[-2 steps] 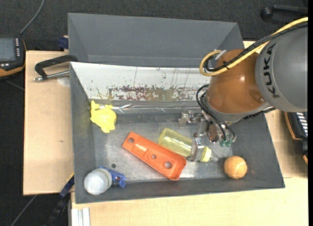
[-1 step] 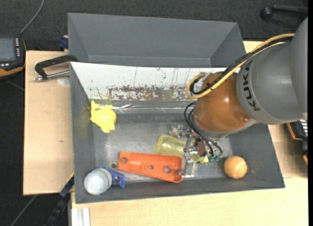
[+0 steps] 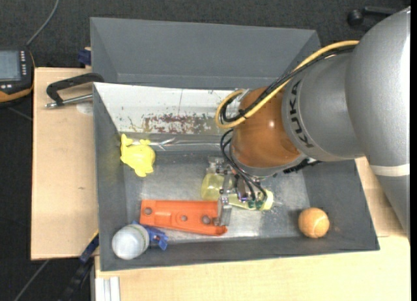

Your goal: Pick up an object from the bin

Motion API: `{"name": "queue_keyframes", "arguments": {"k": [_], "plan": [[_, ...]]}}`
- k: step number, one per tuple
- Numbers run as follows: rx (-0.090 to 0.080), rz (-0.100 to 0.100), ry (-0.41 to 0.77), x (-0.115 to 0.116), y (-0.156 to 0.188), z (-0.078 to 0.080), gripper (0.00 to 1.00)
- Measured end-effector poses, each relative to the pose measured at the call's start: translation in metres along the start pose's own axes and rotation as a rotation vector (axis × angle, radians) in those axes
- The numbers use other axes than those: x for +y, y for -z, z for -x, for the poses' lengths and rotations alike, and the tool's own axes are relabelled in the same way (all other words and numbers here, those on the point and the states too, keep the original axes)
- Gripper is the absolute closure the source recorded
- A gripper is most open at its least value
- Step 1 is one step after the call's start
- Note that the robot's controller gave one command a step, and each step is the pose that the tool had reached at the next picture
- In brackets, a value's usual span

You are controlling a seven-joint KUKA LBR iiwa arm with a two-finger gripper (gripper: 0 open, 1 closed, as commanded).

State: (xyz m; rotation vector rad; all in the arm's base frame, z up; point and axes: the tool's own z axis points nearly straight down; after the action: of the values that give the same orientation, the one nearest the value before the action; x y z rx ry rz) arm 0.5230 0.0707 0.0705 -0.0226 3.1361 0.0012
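We see a thick, rounded arm (image 3: 365,98) in silver-grey, with black KUKA lettering (image 3: 296,122) running up its side. Its wrist wears a glossy orange-brown cover (image 3: 260,138). A yellow cable (image 3: 306,58) and thinner black ones loop over that cover. Beneath it sits a small metal gripper (image 3: 227,207) trailing thin coloured wires.
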Motion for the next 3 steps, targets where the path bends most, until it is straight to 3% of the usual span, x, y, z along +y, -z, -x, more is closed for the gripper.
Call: {"name": "queue_keyframes", "arguments": {"k": [1,3], "plan": [[-0.007,0.004,0.223,-0.0423,0.0023,0.0139,1.00],[-0.006,0.004,0.222,-0.0423,0.0023,0.0138,1.00]]}}
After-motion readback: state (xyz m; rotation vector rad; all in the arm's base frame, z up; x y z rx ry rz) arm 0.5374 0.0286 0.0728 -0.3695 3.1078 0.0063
